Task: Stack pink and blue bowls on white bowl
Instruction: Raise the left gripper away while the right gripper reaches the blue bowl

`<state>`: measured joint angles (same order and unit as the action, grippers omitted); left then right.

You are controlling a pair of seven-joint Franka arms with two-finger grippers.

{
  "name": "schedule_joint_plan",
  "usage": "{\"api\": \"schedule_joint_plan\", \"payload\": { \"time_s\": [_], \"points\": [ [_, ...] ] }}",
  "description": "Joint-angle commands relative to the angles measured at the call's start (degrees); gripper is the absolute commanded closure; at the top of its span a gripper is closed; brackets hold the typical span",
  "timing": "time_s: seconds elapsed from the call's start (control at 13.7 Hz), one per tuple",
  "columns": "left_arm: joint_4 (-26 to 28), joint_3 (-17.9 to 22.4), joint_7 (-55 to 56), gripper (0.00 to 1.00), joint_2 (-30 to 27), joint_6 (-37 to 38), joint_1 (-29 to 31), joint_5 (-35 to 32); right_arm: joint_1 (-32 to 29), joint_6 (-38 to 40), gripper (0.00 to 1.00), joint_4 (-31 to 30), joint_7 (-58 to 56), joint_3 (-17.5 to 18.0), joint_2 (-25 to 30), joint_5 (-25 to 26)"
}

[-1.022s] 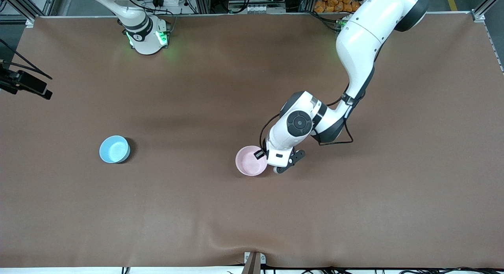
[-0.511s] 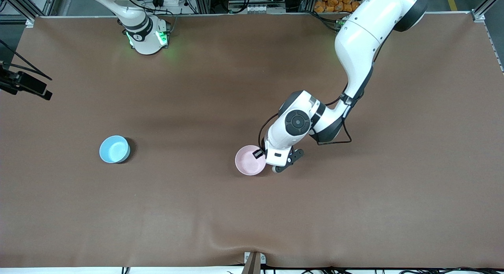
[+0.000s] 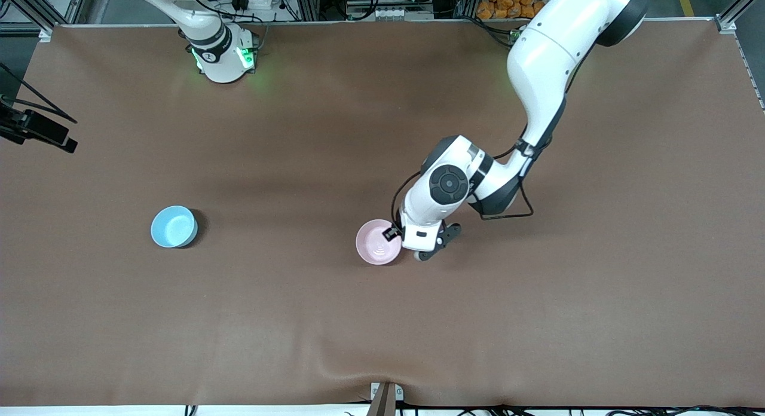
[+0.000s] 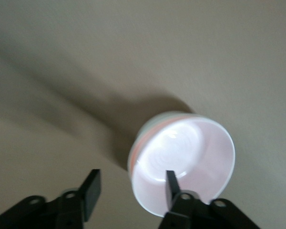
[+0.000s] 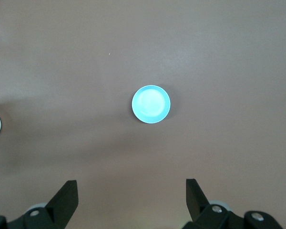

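Left gripper (image 4: 128, 188) now parted, astride the rim of the pink bowl (image 3: 376, 242); a second ago it was clamped there. Pink bowl released, nested in the white bowl (image 4: 148, 128) by the look of it. Blue bowl (image 3: 173, 226) well apart from pink, toward the right arm's end. Right gripper (image 5: 132, 198) wide open, empty, high over blue; that arm waits.

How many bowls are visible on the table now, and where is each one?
3. The blue bowl stands alone toward the right arm's end. The pink bowl sits near the table's middle, nested in the white bowl, whose rim shows only in the left wrist view.
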<state>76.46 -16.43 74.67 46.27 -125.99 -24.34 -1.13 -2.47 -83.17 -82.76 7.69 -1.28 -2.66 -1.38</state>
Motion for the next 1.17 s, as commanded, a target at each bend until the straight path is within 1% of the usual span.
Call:
{"api": "schedule_joint_plan", "payload": {
  "time_s": [0.0,0.15,0.22,0.29,0.44,0.51,0.66,0.8,0.88,0.95,1.09],
  "points": [
    [0.44,2.45,0.12,0.0,-8.45,11.34,1.38,-4.48,-1.31,0.2,0.0,1.28,-0.66,0.66,-2.34,-0.55],
    [0.53,2.54,-4.16,0.0,-13.55,18.21,4.72,-7.3,-2.01,-0.85,0.0,1.11,-1.71,0.66,-4.53,-0.38],
    [0.53,2.46,-9.06,0.0,-16.36,21.02,7.69,-7.66,-2.36,-0.86,0.0,1.2,-3.19,0.66,-6.72,-0.2],
    [0.53,2.37,-14.07,0.0,-18.56,23.05,10.6,-6.88,-2.54,-0.94,0.0,1.11,-5.21,0.58,-8.05,-0.03],
    [0.53,2.11,-22.78,0.0,-22.87,26.31,16.57,-6.78,-5.08,-1.38,0.0,0.93,-7.51,0.66,-12.69,-0.81],
    [0.44,2.02,-25.95,0.0,-24.37,27.63,18.86,-6.69,-5.96,-3.47,0.0,-0.89,-7.6,0.66,-14.2,-0.9],
    [0.44,1.93,-31.32,0.0,-27.36,31.58,23.0,-6.69,-7.89,-13.55,0.0,-9.13,-8.82,0.66,-14.39,-0.9],
    [0.44,1.84,-37.99,0.0,-29.56,37.89,25.21,-6.52,-8.78,-25.06,0.0,-17.04,-13.03,0.66,-14.65,-0.9],
    [0.35,1.84,-40.29,0.0,-30.09,39.58,25.56,-5.82,-8.96,-29.12,0.0,-19.96,-13.49,0.66,-15.35,-0.99],
    [0.35,2.28,-41.18,0.0,-31.05,39.6,25.65,-4.6,-8.78,-32.64,0.0,-21.9,-13.49,0.75,-16.4,-0.99],
    [0.44,2.11,-42.58,0.0,-32.02,39.68,26.09,-4.59,-8.78,-37.57,0.0,-24.63,-14.36,0.84,-18.68,-0.99]
  ]
}}
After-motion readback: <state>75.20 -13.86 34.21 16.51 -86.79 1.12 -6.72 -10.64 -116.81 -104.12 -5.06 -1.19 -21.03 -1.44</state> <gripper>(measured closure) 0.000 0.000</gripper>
